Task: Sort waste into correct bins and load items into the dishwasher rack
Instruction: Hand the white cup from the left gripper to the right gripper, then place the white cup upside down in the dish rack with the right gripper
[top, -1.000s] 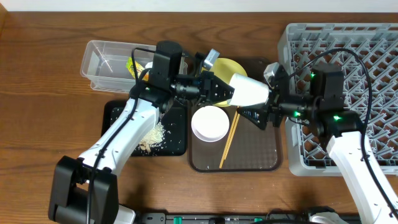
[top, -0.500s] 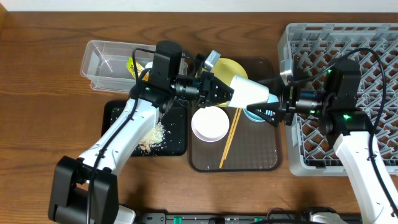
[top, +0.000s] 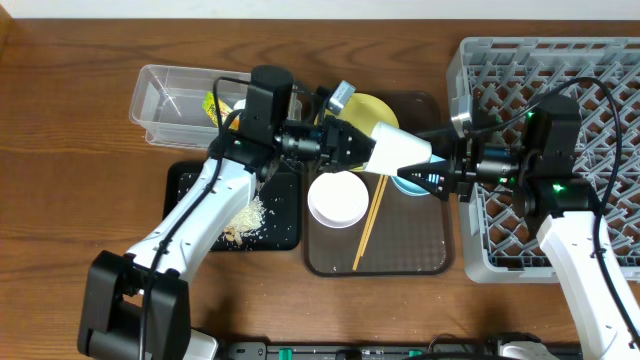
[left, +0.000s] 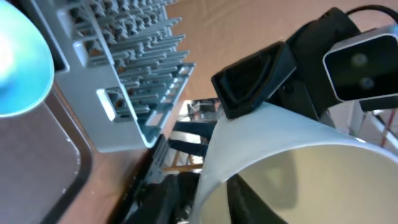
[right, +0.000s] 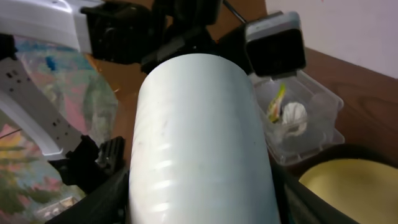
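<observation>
Over the brown serving tray (top: 400, 255), the small white cup (top: 402, 150) lies on its side in the air, clear of the table (top: 60, 150). The left gripper (top: 355, 145) is letting go of it at the open end.

Change since a second ago: the right arm's wrist has drawn back toward the dishwasher rack (top: 600, 70) and levelled. The right gripper (top: 432, 168) now points straight along the cup at its closed end. Over the last half second the right jaws have closed and the left have begun to open. The cup itself has hardly shifted.

In the right wrist view the cup fills the frame, with the right jaws closed on it from either side.

My reading: a handover is under way, and the cup is not yet racked.

Count:
- cup: one
- white bowl (top: 335, 200): one
- light blue bowl (top: 408, 186): one, mostly hidden under the cup
- yellow plate (top: 362, 108): one
- chopsticks (top: 370, 225): two
- rack: one, nothing loaded that I can see
- clear tub (top: 160, 100): one, holding one wrapper (top: 214, 105) and one white paper wad (right: 292, 115)
- black tray (top: 185, 190): one, with one patch of crumbs (top: 245, 218)
</observation>
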